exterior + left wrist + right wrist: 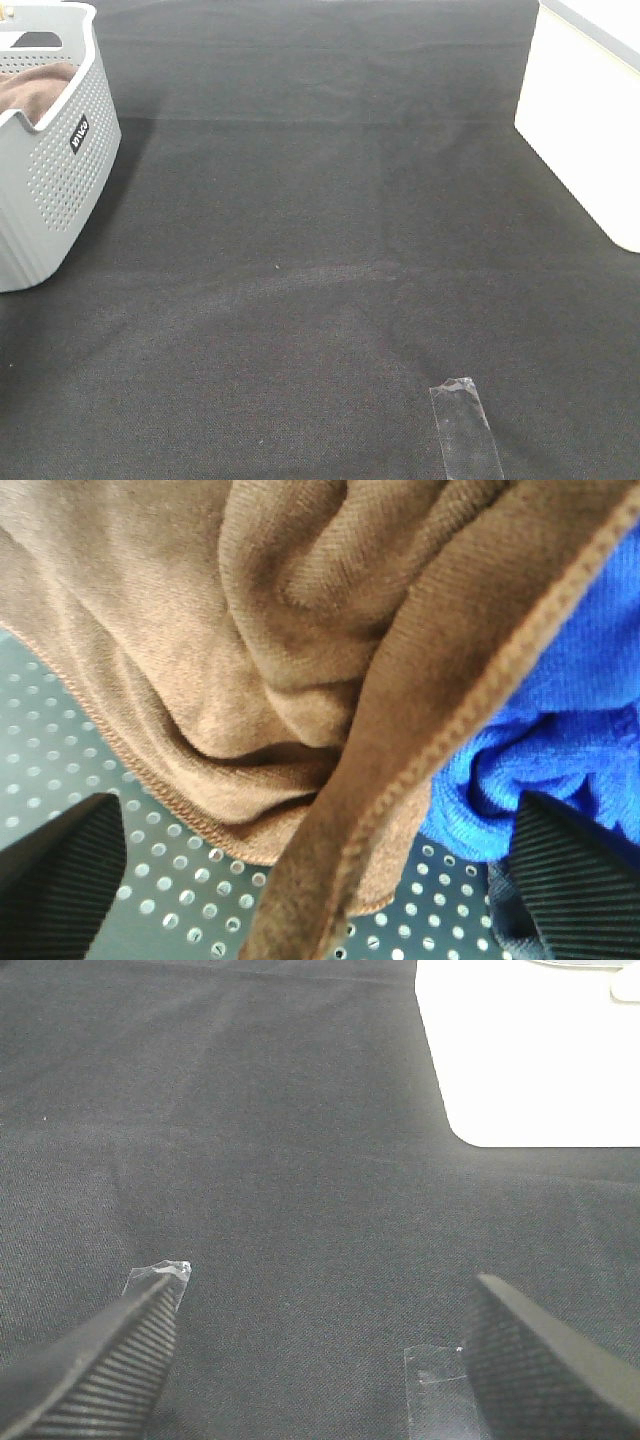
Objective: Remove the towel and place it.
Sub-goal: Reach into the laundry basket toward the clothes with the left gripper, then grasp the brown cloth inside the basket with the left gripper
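The brown towel [30, 88] lies crumpled inside the grey perforated basket [55, 190] at the far left of the table. Neither gripper shows in the exterior high view. In the left wrist view the towel [260, 650] fills most of the frame, with its stitched hem running down between the fingers. My left gripper [315, 820] is open inside the basket, close over the towel, with one finger on either side of the folded hem. My right gripper [330, 1285] is open and empty above the black table cover.
A blue cloth [560, 740] lies beside the towel in the basket. A white box [585, 120] stands at the right edge of the table and also shows in the right wrist view [530, 1050]. A clear tape strip [463, 425] is stuck near the front.
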{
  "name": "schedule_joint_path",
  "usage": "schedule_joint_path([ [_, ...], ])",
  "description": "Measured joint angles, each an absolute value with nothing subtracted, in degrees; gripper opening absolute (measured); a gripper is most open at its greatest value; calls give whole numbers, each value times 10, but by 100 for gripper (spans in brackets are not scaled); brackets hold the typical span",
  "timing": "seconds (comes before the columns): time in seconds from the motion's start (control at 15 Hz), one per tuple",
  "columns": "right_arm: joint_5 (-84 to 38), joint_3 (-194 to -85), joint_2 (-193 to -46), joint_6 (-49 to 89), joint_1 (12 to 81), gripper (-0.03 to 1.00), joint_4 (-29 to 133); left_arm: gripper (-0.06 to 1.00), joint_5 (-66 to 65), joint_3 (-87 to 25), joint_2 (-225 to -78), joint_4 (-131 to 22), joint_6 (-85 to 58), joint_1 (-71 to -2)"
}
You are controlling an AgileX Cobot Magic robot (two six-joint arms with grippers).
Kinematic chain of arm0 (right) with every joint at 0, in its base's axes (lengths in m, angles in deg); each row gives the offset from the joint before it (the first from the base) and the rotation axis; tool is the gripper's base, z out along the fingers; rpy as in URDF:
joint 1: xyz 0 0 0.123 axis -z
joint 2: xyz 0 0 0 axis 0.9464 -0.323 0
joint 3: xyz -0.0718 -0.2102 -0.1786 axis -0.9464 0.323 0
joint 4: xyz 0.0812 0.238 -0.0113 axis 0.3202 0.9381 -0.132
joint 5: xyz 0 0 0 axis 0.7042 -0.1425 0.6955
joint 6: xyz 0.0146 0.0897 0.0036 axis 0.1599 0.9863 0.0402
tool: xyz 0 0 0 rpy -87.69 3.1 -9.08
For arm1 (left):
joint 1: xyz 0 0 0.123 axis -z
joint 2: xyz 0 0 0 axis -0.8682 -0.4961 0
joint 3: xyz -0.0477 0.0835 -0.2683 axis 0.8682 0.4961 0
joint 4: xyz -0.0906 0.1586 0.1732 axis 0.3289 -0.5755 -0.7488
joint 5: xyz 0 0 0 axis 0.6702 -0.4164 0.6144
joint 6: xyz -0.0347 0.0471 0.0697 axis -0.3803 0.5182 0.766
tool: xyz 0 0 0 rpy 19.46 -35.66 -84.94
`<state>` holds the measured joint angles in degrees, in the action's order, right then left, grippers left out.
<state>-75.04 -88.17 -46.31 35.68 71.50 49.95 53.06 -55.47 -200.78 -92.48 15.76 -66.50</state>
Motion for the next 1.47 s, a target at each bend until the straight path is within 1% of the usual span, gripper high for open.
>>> schedule_joint_path([
  [0.13,-750,-882,-463,357,715,76,499,76,556,-555,-2008,-905,163,-675],
  [0.2,-750,-882,-463,357,715,76,499,66,556,-555,-2008,-898,161,-681],
  [0.27,-750,-882,-463,357,715,76,499,52,555,-555,-2008,-896,155,-683],
  [0.4,-750,-882,-463,357,715,76,499,16,549,-555,-2008,-894,137,-683],
  [0.47,-750,-882,-463,357,715,76,499,4,543,-555,-2008,-894,123,-683],
  [0.53,-750,-882,-463,357,715,76,499,1,536,-555,-2008,-894,105,-683],
  [0.93,-750,-882,-463,357,715,76,499,0,528,-568,-1999,-894,6,-676],
  [1.07,-750,-882,-463,357,715,76,499,0,529,-598,-1963,-893,-34,-656],
  [1.2,-750,-882,-463,357,715,76,499,0,529,-615,-1929,-888,-45,-642],
  [1.47,-750,-882,-463,357,715,76,499,0,530,-626,-1865,-881,-114,-624],
])
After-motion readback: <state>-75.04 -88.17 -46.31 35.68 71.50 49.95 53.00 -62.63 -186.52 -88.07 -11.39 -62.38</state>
